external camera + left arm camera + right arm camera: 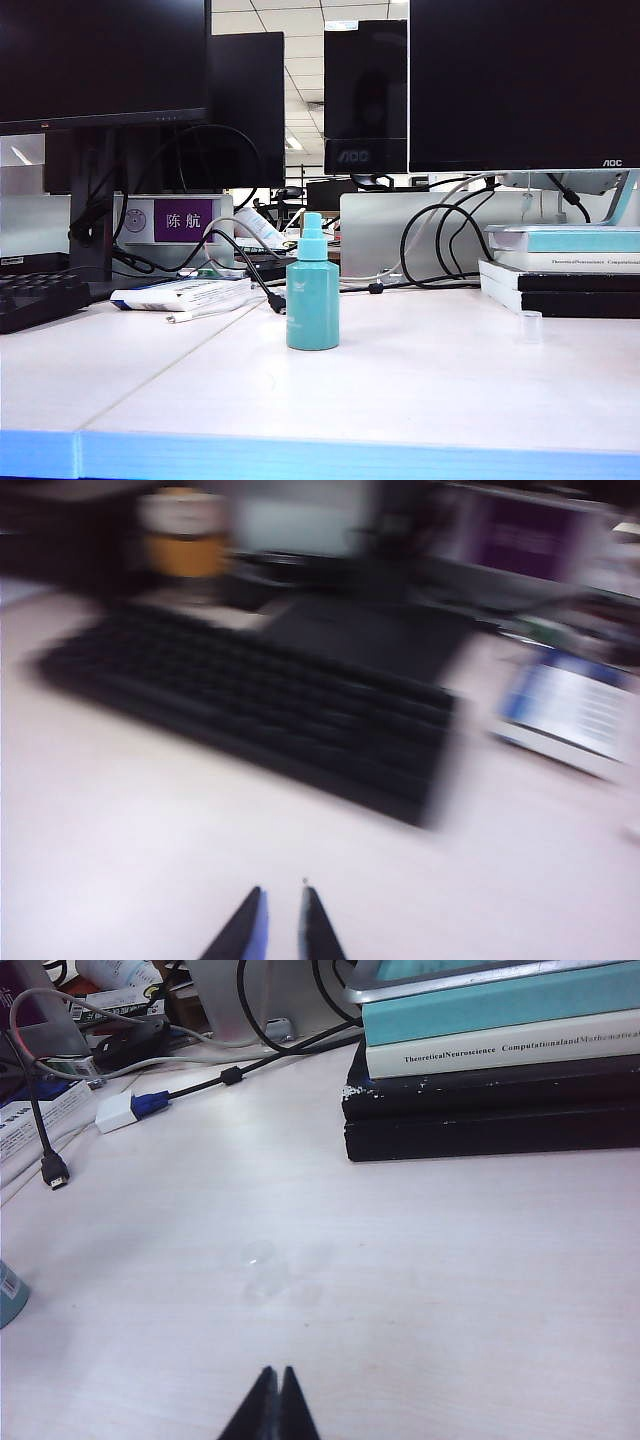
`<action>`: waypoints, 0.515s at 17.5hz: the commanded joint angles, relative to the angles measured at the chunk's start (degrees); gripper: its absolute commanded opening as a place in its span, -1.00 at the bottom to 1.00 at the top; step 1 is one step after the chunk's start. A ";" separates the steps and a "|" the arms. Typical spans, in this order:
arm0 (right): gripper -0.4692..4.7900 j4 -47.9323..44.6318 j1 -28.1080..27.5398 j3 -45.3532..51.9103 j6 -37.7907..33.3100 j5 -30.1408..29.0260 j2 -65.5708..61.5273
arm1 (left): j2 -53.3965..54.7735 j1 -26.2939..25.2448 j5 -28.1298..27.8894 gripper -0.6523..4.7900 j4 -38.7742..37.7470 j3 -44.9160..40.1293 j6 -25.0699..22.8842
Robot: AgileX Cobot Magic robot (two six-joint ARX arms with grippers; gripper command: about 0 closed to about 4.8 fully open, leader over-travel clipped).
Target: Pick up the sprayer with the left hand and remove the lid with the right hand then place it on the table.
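Observation:
The teal sprayer stands upright in the middle of the white table, its light nozzle bare. The clear lid sits on the table to its right, close to the books. In the right wrist view the lid lies a little ahead of my right gripper, which is shut and empty; the sprayer's base shows at the frame's edge. My left gripper hovers over bare table with a narrow gap between its tips and nothing in it. Neither gripper shows in the exterior view.
A black keyboard lies ahead of the left gripper, with a yellow jar and a booklet beyond it. Stacked books stand at the right. Cables and monitors line the back. The left wrist view is blurred.

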State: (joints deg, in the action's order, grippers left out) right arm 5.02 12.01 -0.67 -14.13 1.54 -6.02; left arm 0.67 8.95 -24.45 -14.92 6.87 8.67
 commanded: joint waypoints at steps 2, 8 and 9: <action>-0.82 -0.72 0.07 0.33 -0.24 0.22 0.09 | -0.59 -7.98 2.99 -0.55 0.39 -0.94 0.17; -0.82 0.39 -0.04 0.33 -0.24 -0.17 5.95 | -0.59 -10.71 5.73 -0.55 -4.70 -1.70 0.15; -0.82 0.44 0.02 0.31 -0.24 -0.63 5.86 | -0.59 -10.88 5.73 -0.55 -4.39 -2.86 0.15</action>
State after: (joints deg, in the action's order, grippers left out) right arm 5.89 11.90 -0.67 -14.13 1.48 -0.12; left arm 0.21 -1.72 -19.03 -19.38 4.75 8.73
